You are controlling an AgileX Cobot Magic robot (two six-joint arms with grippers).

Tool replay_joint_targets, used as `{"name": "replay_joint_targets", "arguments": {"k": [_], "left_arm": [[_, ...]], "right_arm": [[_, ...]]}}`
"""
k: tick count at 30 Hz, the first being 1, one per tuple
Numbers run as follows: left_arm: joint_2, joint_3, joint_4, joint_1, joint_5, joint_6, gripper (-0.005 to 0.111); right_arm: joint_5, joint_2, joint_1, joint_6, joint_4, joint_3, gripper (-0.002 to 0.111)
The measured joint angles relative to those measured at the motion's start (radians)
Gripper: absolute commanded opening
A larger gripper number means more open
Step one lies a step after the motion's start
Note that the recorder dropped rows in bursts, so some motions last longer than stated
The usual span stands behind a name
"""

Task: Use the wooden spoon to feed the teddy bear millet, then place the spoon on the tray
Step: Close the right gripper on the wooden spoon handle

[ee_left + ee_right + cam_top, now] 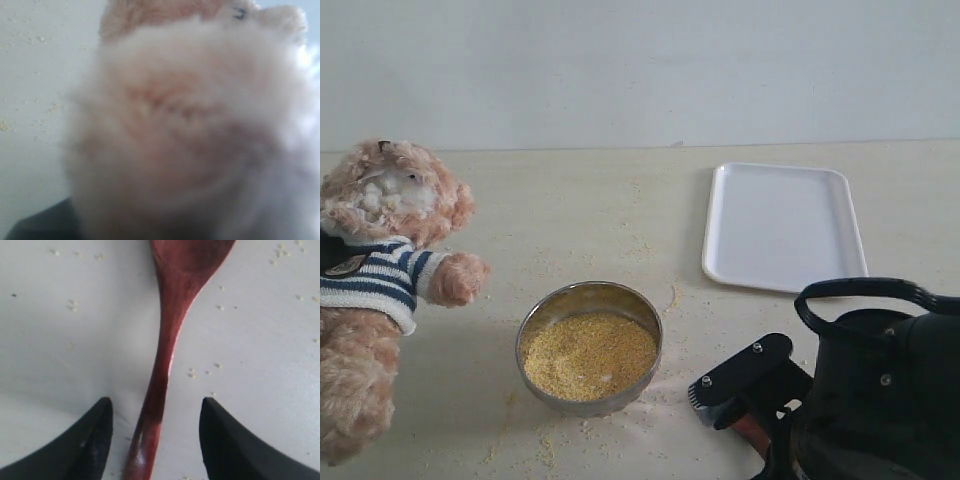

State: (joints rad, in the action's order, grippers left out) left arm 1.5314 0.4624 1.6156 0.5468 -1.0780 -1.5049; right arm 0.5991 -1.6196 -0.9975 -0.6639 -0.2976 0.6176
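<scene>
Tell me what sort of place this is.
Probably a robot test bench, not a real kitchen: a plain pale table against a blank wall, a teddy bear posed beside a steel bowl of millet, and a black robot arm.

This has the look of a robot test bench in a lab. A plain white wall (640, 60) backs a pale, smooth tabletop (570, 220) that carries only a small set of staged props, laid apart from one another. A plush bear (380, 250) is at the left edge, a steel bowl (592, 293) of millet (588, 355) in the middle, and a white tray (780, 225) at the right rear. Loose grains (672, 297) lie scattered on the tabletop around the bowl. A black robot arm (885, 400) with a looped cable (860, 288) fills the near right corner, low over the tabletop.
</scene>
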Motion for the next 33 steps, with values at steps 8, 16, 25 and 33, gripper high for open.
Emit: {"name": "replay_joint_targets", "arguments": {"k": [8,16,25,33], "left_arm": [[0.0,0.0,0.0,0.0,0.0,0.0,0.005],[0.0,0.0,0.0,0.0,-0.014,-0.002,0.005],[0.0,0.0,0.002,0.0,-0.028,-0.002,0.005],[0.0,0.0,0.002,0.0,-0.03,-0.002,0.005]], "right_arm": [[0.013,0.0,0.0,0.055,0.023,0.0,0.051],[0.012,0.0,0.0,0.07,0.025,0.0,0.051],[0.01,0.0,0.0,0.105,0.062,0.0,0.051],[-0.003,0.0,0.08,0.194,0.135,0.0,0.051]]}}
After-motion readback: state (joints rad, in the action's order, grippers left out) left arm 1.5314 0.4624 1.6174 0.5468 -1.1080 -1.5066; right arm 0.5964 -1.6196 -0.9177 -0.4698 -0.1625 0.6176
